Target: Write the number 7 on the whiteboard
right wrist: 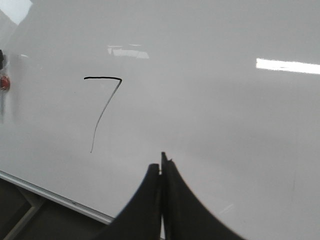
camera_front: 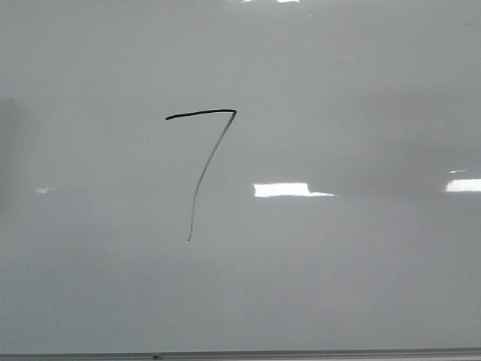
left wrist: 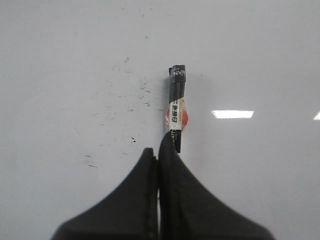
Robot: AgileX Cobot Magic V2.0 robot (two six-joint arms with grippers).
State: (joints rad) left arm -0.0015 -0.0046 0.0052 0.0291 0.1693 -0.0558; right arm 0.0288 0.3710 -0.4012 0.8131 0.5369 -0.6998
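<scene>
Thin black hand-drawn number 7 [camera_front: 204,162] on the large glossy grey-white whiteboard [camera_front: 361,271], left of centre. Black labelled marker [left wrist: 175,107] on the whiteboard in front of the left gripper; both grippers [right wrist: 161,162] closed, holding nothing.

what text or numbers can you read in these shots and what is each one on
"7": hand-drawn in black, the number 7 on the whiteboard.
"NV" or similar: pale letters, partly cut off, on the black end of the marker on the whiteboard.
White label on the marker: small dark print, too blurred to read.
</scene>
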